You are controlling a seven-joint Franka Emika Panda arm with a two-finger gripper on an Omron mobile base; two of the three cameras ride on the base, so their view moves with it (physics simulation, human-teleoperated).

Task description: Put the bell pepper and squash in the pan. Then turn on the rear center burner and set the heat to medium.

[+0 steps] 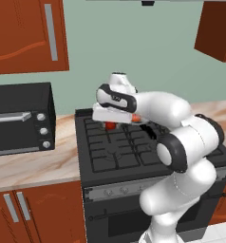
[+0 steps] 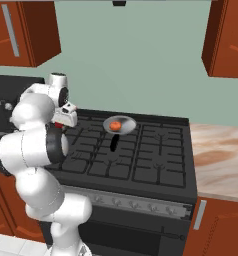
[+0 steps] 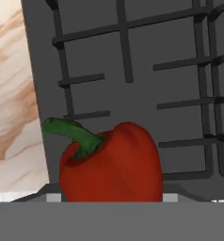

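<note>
bell pepper: glossy red, green stem | gripper: closed around it | above stove grates

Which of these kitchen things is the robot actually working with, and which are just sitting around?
Part of the job:
- bell pepper, between the gripper's fingers, above the stove grates
- squash, already lying in the pan
- pan, on the rear of the black range

Just lying about:
- toaster oven on the counter
- wooden cabinets
</note>
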